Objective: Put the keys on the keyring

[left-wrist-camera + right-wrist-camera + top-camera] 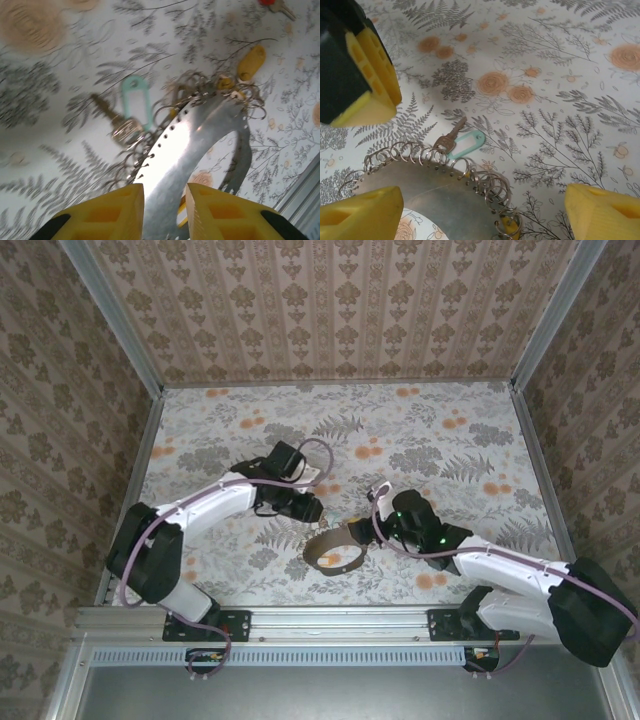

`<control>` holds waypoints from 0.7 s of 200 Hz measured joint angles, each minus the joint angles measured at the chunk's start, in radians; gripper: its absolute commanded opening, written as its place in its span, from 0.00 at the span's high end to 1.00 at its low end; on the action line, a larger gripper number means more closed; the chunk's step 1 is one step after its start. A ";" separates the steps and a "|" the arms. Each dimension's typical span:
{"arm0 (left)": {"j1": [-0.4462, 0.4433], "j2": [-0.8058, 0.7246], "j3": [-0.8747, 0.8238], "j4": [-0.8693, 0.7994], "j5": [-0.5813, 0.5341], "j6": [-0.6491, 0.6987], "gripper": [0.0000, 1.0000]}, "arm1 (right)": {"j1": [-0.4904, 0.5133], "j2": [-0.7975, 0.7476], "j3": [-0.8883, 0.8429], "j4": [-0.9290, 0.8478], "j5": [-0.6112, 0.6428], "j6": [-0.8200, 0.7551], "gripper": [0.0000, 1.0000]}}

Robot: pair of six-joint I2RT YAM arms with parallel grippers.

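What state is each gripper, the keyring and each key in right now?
keyring: resting on the table, small rings along its edge.
left gripper: part open, in the air clear of the keyring; holding nothing.
right gripper: open, above the keyring.
teal key: lying flat against the small rings; threaded or not, unclear.
yellow tag: lying beside the small rings.
red key: lying apart from the keyring.
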 measured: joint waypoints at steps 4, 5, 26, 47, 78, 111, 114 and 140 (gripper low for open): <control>-0.008 0.011 0.011 0.003 0.000 0.003 0.71 | -0.014 0.000 0.000 0.001 -0.006 0.007 0.13; -0.011 0.016 0.015 0.005 0.001 0.004 0.71 | -0.016 0.000 0.000 0.002 -0.007 0.008 0.13; -0.033 0.066 0.055 0.023 0.013 0.033 0.68 | -0.105 -0.020 -0.014 0.011 -0.056 0.059 0.13; -0.032 0.103 0.068 0.043 0.041 0.064 0.69 | -0.180 -0.055 -0.035 0.006 -0.108 0.092 0.16; 0.045 0.120 0.031 0.133 0.120 0.034 0.71 | -0.192 -0.023 -0.003 -0.042 -0.192 0.089 0.24; 0.151 0.094 -0.010 0.148 0.129 0.011 0.71 | -0.152 0.166 0.152 -0.126 -0.245 0.042 0.35; 0.151 0.088 -0.011 0.147 0.129 0.010 0.71 | -0.145 0.183 0.166 -0.133 -0.247 0.031 0.36; 0.149 0.003 -0.034 0.153 0.137 0.008 0.71 | -0.100 0.282 0.262 -0.211 -0.258 -0.004 0.45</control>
